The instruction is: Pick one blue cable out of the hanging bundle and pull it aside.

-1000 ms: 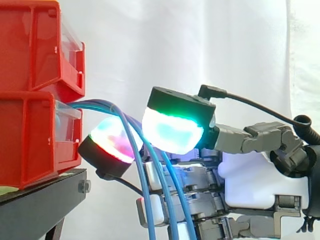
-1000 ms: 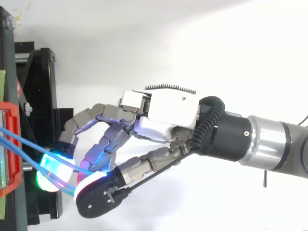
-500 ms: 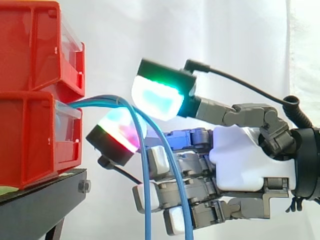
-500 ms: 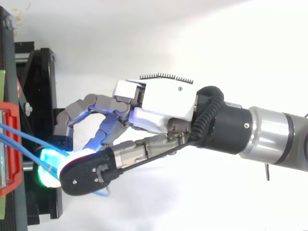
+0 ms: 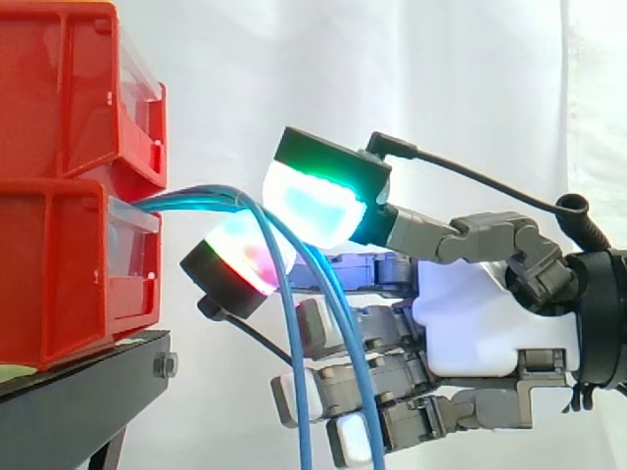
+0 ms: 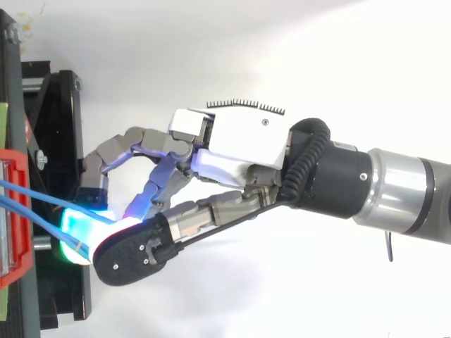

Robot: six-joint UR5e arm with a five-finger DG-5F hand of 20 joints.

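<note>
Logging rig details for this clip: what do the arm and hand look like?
The hand has a white shell and grey segmented fingers ending in thick black-backed pads, one glowing cyan-green, another red-magenta. A black collar joins it to the silver arm.

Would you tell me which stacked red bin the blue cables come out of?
The lower red bin: the blue cables arch out over its front, beneath the upper bin.

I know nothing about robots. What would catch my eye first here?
The robot's hand, coming in from the right, has fingertip pads glowing cyan, green and red. They pinch thin blue cables that arch out of the red bins at left and hang down.
</note>
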